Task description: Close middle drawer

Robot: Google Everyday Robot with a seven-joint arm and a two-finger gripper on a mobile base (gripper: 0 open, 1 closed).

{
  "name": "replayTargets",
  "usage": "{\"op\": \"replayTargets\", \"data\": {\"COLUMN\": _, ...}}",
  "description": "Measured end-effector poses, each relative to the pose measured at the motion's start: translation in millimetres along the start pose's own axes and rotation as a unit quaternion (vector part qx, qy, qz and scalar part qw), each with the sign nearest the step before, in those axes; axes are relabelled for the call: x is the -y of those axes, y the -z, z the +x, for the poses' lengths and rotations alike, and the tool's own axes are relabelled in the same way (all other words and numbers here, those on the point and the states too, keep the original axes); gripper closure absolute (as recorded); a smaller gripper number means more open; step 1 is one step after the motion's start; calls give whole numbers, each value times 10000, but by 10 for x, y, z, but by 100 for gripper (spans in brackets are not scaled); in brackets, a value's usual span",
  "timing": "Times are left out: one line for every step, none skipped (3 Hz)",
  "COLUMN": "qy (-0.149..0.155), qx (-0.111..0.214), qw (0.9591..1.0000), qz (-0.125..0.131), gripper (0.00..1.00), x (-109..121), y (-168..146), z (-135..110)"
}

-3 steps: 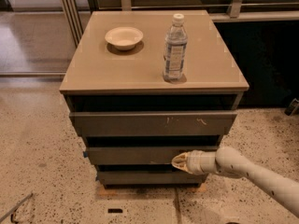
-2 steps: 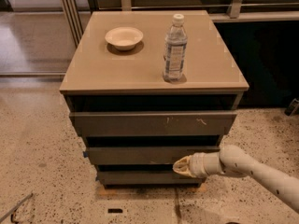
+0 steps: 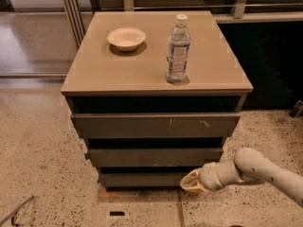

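Observation:
The middle drawer (image 3: 151, 157) shows as a plain dark grey-brown front between the scratched top drawer front (image 3: 156, 125) and the shorter lowest front (image 3: 142, 178). A dark gap runs above it, and its inside is hidden. My gripper (image 3: 191, 181) is low at the cabinet's front right. It sits just below the middle drawer's right end, in front of the right end of the lowest front. My pale arm (image 3: 255, 167) reaches in from the right. The gripper holds nothing that I can see.
On the tan cabinet top (image 3: 94, 74) stand a white bowl (image 3: 126, 38) and an upright water bottle (image 3: 178, 48). Speckled floor (image 3: 38, 164) surrounds the cabinet. A dark wall panel (image 3: 274, 65) is at the right and metal rails (image 3: 71, 8) at the back left.
My gripper has moved from the right end of the middle drawer's front to a spot nearer the camera and slightly right. The drawer fronts look unchanged.

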State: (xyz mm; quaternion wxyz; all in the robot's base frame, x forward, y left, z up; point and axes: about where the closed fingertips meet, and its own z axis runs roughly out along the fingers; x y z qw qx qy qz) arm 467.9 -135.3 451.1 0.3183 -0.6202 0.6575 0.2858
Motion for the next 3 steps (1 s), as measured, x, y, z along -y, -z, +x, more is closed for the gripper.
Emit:
{"op": "replayTargets", "data": {"qy": 0, "qx": 0, "qw": 10000, "qz": 0, "gripper": 100, "x": 0, "y": 0, "z": 0}}
{"op": "replayTargets", "data": {"qy": 0, "qx": 0, "qw": 10000, "qz": -1, "gripper": 81, "x": 0, "y": -1, "z": 0}}
{"op": "replayTargets", "data": {"qy": 0, "qx": 0, "qw": 10000, "qz": -1, "gripper": 58, "x": 0, "y": -1, "z": 0}}
